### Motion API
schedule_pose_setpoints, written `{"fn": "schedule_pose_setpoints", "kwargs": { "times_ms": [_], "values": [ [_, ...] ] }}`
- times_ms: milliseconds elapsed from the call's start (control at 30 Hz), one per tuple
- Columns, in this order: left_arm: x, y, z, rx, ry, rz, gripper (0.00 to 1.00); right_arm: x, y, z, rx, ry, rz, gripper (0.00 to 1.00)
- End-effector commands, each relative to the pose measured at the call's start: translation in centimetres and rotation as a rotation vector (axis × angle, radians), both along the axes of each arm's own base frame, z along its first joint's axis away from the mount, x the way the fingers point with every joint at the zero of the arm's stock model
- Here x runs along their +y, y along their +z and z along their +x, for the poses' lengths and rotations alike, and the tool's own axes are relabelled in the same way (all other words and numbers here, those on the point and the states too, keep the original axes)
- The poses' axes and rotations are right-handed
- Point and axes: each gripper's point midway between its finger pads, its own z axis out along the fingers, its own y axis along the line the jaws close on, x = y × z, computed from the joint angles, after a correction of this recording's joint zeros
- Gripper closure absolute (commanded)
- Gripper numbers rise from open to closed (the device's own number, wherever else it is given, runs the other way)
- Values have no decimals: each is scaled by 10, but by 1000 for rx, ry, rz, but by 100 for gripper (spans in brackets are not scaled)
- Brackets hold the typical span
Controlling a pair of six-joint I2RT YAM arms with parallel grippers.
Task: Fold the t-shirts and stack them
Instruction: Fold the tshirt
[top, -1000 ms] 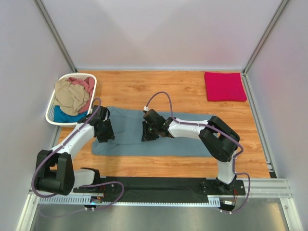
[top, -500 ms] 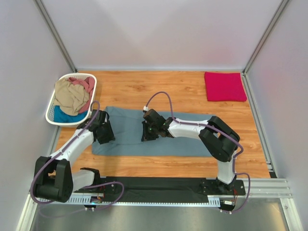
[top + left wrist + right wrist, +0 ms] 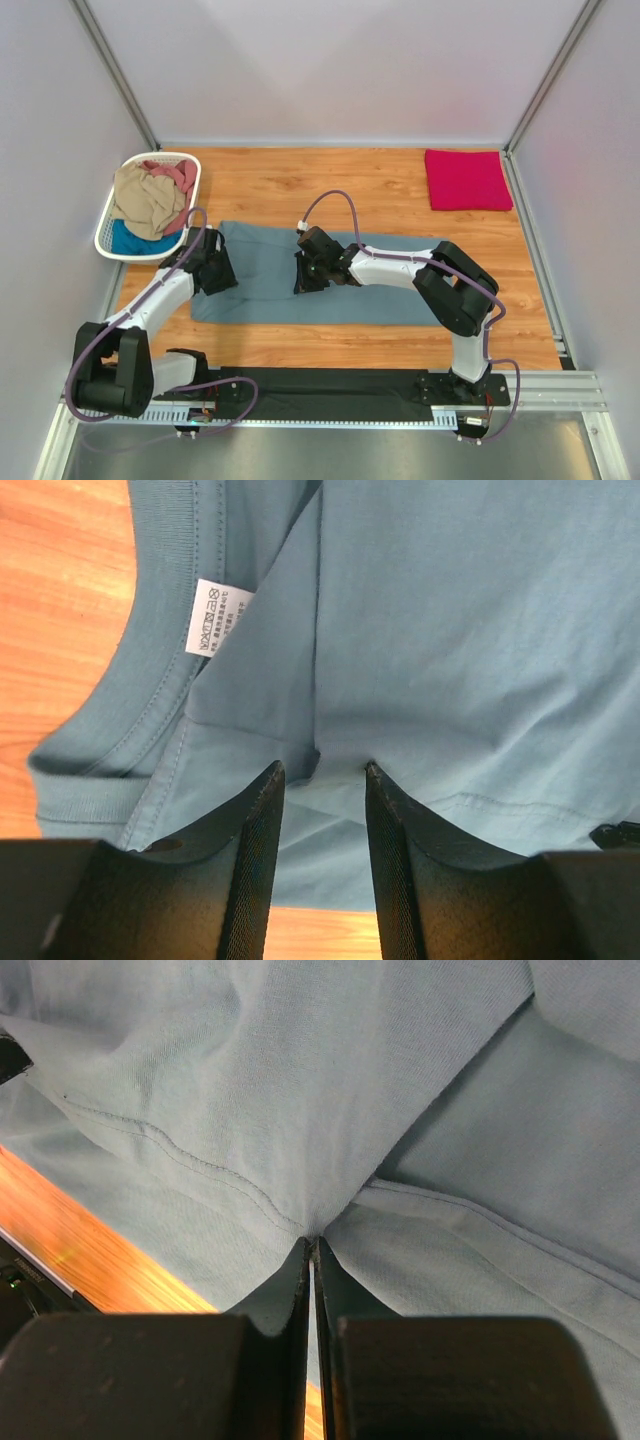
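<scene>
Top external view: one crimson t-shirt (image 3: 467,180) lies folded at the far right of the desk (image 3: 300,190). The grey-blue t-shirt (image 3: 260,290) lies part-folded mid-desk, right gripper (image 3: 311,1242) pinching it, left gripper (image 3: 320,770) spread. Others wait in the basket (image 3: 160,156).

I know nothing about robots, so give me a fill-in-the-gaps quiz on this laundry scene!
The right gripper is ___ on a pinch of the grey-blue t-shirt.
The left gripper stands ___ over that shirt's collar end.
The folded crimson-pink t-shirt lies at the far ___ corner of the table.
In the white basket, the topmost t-shirt is ___.
Missing: shut; open; right; tan.
</scene>
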Motion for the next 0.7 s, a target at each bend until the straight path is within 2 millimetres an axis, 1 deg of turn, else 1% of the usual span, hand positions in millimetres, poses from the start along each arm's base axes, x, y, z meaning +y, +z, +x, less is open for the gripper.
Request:
{"fn": "schedule_pose_setpoints", "kwargs": {
  "times_ms": [0, 33, 167, 267, 300, 367, 400, 433, 467, 500, 533, 567, 600, 633, 667],
  "values": [
    [-3, 3, 12, -57, -21, -16, 55, 11, 13, 4, -40, 25, 39, 100],
    [-6, 3, 12, -52, -37, -31, 56, 11, 14, 4, -43, 26, 39, 100],
    [-6, -1, 11, -25, -32, -25, 60, 11, 14, 5, -45, 26, 38, 100],
    [-5, -2, 10, -22, -28, -24, 68, 11, 14, 4, -41, 27, 38, 100],
    [-5, -2, 10, -21, -29, -23, 76, 11, 13, 4, -43, 27, 37, 100],
    [-6, 0, 11, -14, -26, -26, 85, 10, 14, 5, -45, 25, 32, 100],
    [-7, 0, 10, -10, -29, -34, 92, 10, 14, 5, -47, 24, 29, 100],
    [-8, 4, 12, -14, -28, -39, 96, 8, 14, 4, -47, 26, 24, 100],
    [-9, 6, 9, 2, -27, -42, 99, 9, 16, 5, -50, 26, 22, 100],
    [-10, 8, 8, 11, -27, -48, 100, 8, 17, 5, -50, 26, 18, 100],
    [-10, 16, 12, 3, -23, -51, 100, 7, 20, 5, -50, 27, 14, 100],
    [-9, 19, 4, 33, -17, -47, 100, 6, 22, 5, -54, 26, 14, 100],
    [-8, 22, 2, 45, -8, -43, 100, 5, 23, 5, -56, 24, 10, 100],
    [-8, 30, 4, 39, 1, -43, 100, 4, 25, 5, -56, 23, 8, 100],
    [-5, 32, -5, 70, 12, -32, 100, 4, 29, 5, -63, 25, 13, 100]
  ]
}}
